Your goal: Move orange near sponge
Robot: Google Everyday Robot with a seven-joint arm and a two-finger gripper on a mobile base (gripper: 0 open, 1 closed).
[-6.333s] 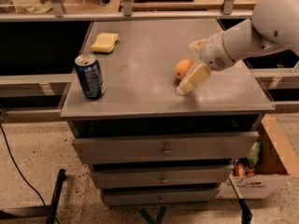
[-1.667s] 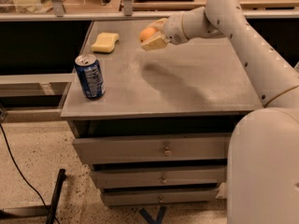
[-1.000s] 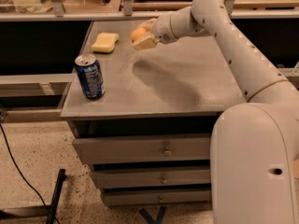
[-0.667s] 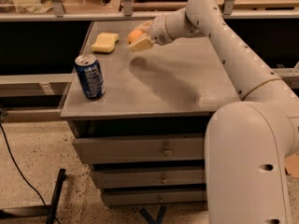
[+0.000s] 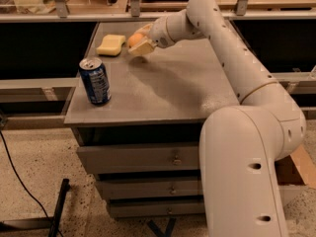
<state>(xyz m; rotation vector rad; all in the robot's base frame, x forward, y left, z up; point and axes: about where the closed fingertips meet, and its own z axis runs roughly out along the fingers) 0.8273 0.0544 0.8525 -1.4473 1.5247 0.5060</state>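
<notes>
The orange (image 5: 134,39) is held in my gripper (image 5: 139,44), just above the grey cabinet top (image 5: 168,88) at its far left. The gripper is shut on the orange, with its cream pads around it. The pale yellow sponge (image 5: 111,44) lies flat near the far left corner, a short gap to the left of the orange. My white arm (image 5: 222,38) reaches in from the right across the top.
A blue soda can (image 5: 95,81) stands upright near the front left edge of the top. Drawers (image 5: 143,157) sit below the top. A railing and shelves run behind. A cardboard box (image 5: 296,172) sits on the floor at the right.
My gripper has carried the orange from the right side of the top to the far left, and it has moved steadily closer to the sponge. The can and sponge have not moved.
</notes>
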